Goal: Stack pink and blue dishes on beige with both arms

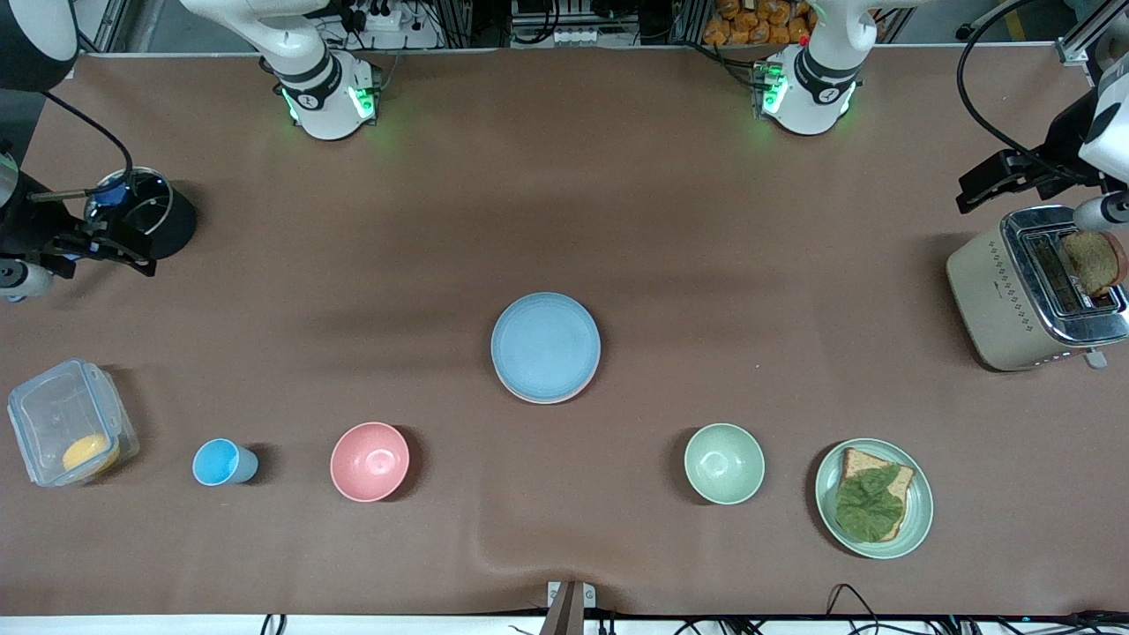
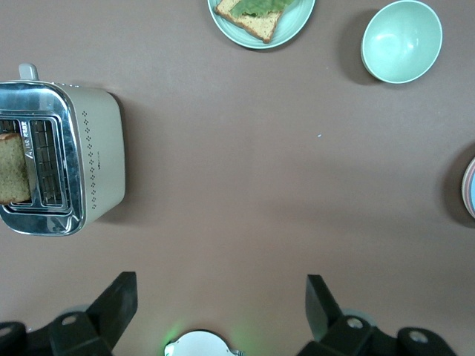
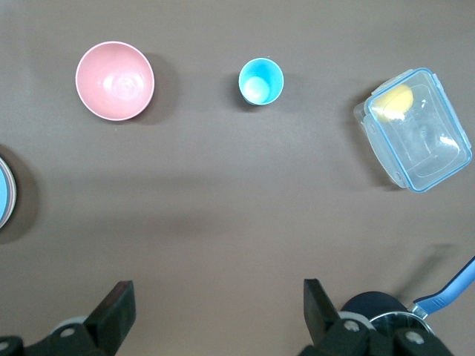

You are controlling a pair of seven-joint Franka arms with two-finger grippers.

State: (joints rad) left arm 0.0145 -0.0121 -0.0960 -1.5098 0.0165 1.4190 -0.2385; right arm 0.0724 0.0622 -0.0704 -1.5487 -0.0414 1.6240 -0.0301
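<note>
The light blue plate (image 1: 545, 346) lies on top of a stack at the middle of the table. A thin pale pink rim (image 1: 549, 401) peeks out under it on the side nearer the front camera. The beige plate is hidden beneath them. The stack's edge shows in the left wrist view (image 2: 470, 190) and in the right wrist view (image 3: 4, 193). My left gripper (image 1: 975, 190) (image 2: 220, 300) hangs open and empty over the table beside the toaster. My right gripper (image 1: 132, 251) (image 3: 215, 305) hangs open and empty beside the black pot. Both are well apart from the stack.
A toaster (image 1: 1028, 287) holding toast stands at the left arm's end. Nearer the front camera sit a green plate (image 1: 917, 516) with bread and lettuce, a green bowl (image 1: 724, 463), a pink bowl (image 1: 370, 461), a blue cup (image 1: 220, 462) and a clear box (image 1: 66, 423). A black pot (image 1: 150, 212) stands at the right arm's end.
</note>
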